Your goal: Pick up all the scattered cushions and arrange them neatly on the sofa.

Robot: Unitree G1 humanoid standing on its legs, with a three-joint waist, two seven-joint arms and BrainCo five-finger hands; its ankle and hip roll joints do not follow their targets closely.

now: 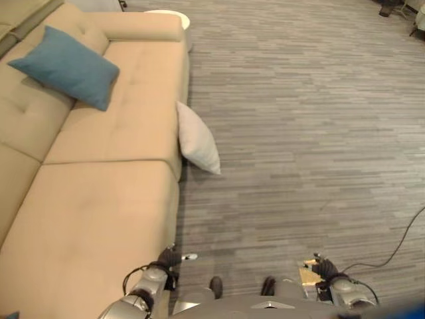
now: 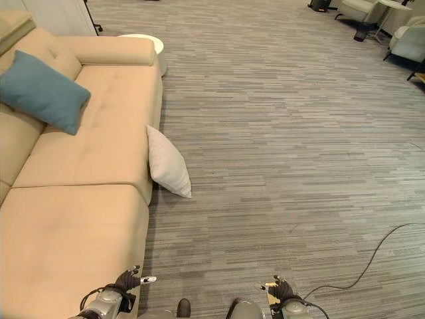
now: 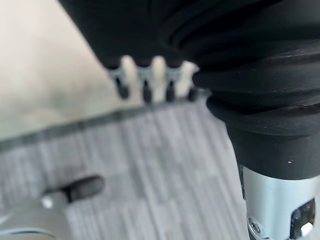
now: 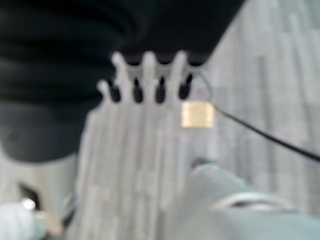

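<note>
A light grey cushion (image 1: 197, 138) stands on the floor, leaning against the front of the beige sofa (image 1: 99, 199). A blue cushion (image 1: 66, 65) rests on the sofa's seat against the backrest, further back. My left hand (image 1: 169, 258) hangs low beside the sofa's front edge, well short of the grey cushion. Its fingers (image 3: 144, 80) are straight and hold nothing. My right hand (image 1: 325, 268) hangs over the bare floor to the right, its fingers (image 4: 149, 70) also straight and empty.
A round white side table (image 2: 143, 41) stands past the sofa's far armrest. Pale armchairs (image 2: 362, 10) are at the far right of the room. Striped grey floor (image 2: 299, 146) stretches wide to the right of the sofa.
</note>
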